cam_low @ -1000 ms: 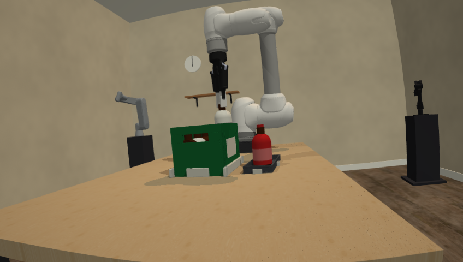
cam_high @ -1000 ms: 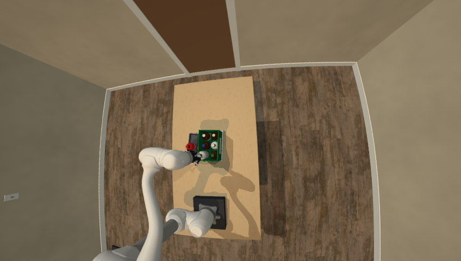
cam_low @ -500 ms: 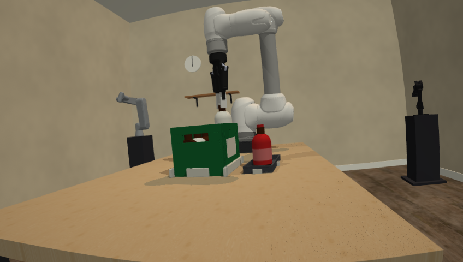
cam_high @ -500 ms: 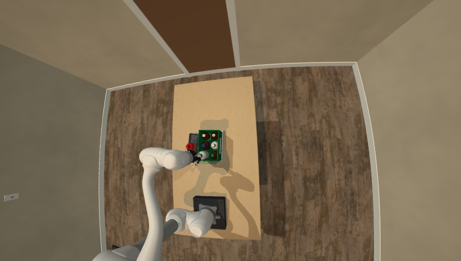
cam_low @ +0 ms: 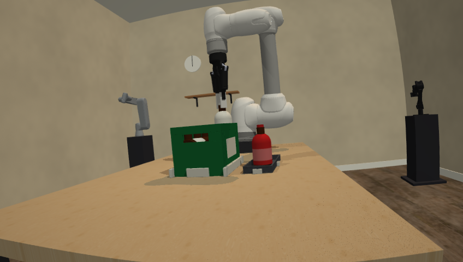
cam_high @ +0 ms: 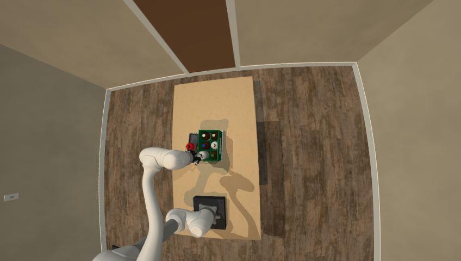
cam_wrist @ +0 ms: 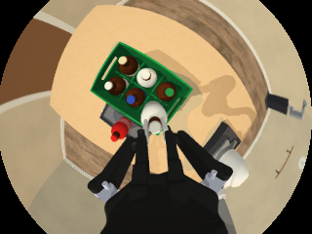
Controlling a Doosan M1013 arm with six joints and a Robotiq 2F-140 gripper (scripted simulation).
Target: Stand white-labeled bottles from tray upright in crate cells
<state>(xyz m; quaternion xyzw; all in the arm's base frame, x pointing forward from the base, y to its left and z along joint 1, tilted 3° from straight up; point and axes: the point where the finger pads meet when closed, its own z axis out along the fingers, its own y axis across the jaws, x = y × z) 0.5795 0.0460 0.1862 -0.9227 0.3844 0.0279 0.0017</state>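
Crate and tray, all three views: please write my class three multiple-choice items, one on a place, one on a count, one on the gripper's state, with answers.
1. Where is the red bottle?
A) In the crate
B) On the tray
C) In the gripper

2. How many bottles with brown shoulders are in the crate?
A) Two
B) Three
C) Four

3. What is the gripper doing?
A) Gripping a white bottle's neck
B) Gripping the crate's rim
C) Standing wide open

Answers:
1 B: the exterior view shows it upright on the dark tray.
2 C: the wrist view shows four in the green crate.
3 A: in the wrist view the fingertips flank the neck of a white bottle.
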